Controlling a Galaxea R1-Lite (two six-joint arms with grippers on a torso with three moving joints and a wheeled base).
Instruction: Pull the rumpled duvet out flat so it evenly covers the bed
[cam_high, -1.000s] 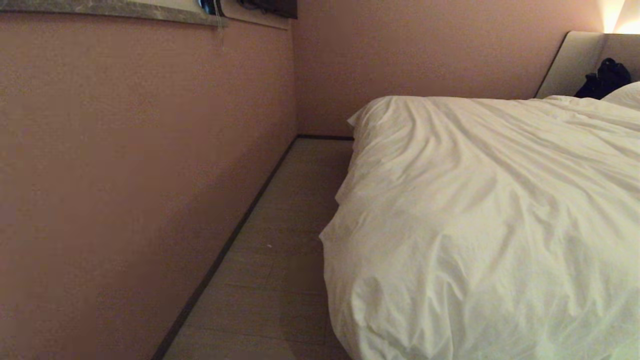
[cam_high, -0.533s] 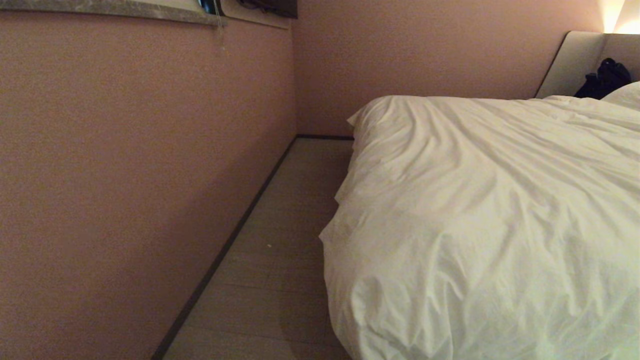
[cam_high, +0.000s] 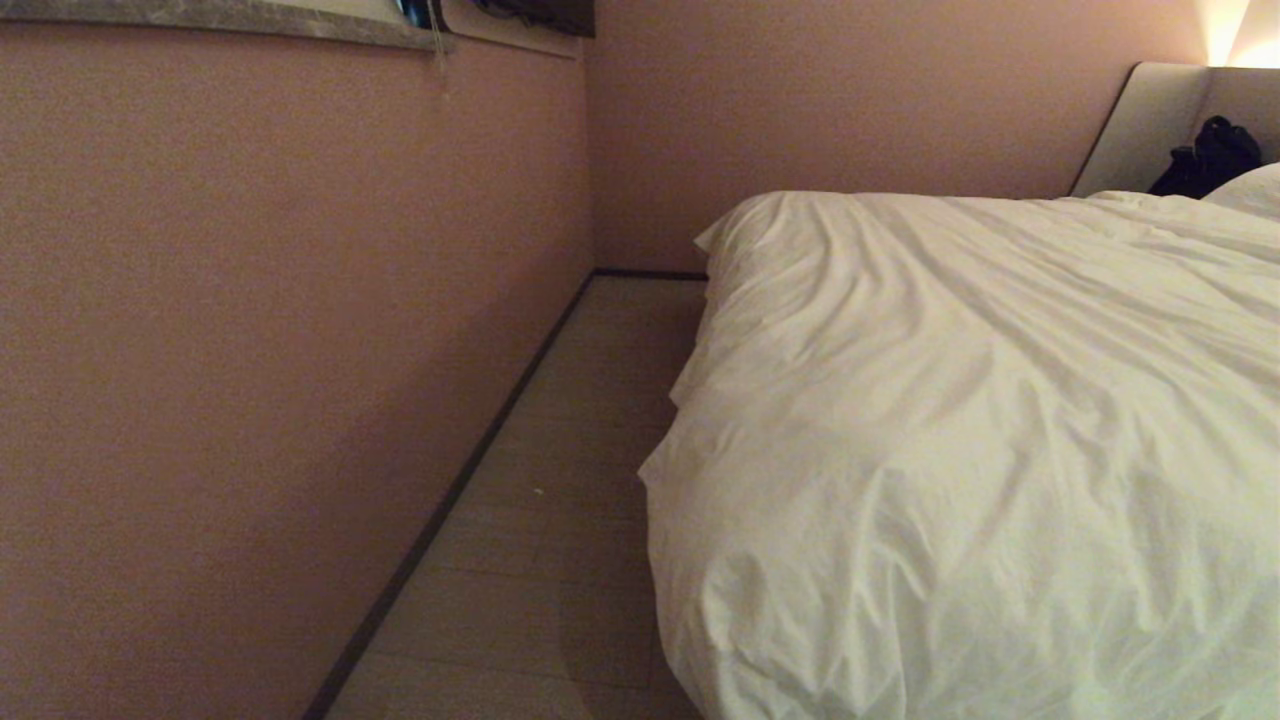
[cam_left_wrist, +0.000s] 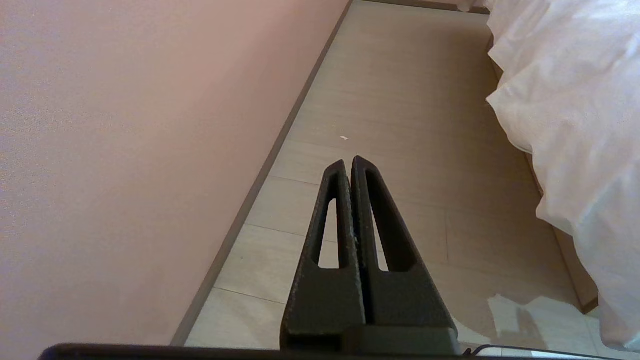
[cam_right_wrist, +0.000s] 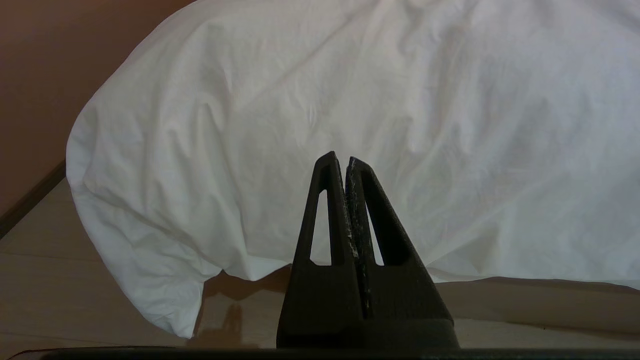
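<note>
A white duvet (cam_high: 980, 450) lies spread and wrinkled across the bed (cam_right_wrist: 540, 300), filling the right half of the head view and draping over the near-left corner almost to the floor (cam_high: 560, 480). Neither arm appears in that view; only the wrist cameras show them. The left gripper (cam_left_wrist: 348, 161) hangs over the bare floor strip, its two black fingers pressed together and holding nothing. The right gripper (cam_right_wrist: 339, 157) points at the duvet's hanging near edge, its fingers likewise closed on nothing and apart from the cloth. Both wrist views reveal the beige bed base under the hem (the head view hides it beneath the overhang). Only the head view takes in the far end: a headboard (cam_high: 1150, 120), a corner of a pillow (cam_high: 1250, 190) and a dark bag (cam_high: 1205, 160) against it, with a lit lamp (cam_high: 1240, 30) above.

Between the pink wall (cam_high: 250, 350) on the left and the duvet's left edge runs a floor corridor, narrowing toward the far wall, bordered by a dark skirting strip (cam_high: 460, 490). A tiny white speck (cam_left_wrist: 344, 138) lies on the floor ahead of the left gripper.

Compared with a second earlier, the head view is unchanged: the duvet's folds, the bag and the wall line sit where they were.
</note>
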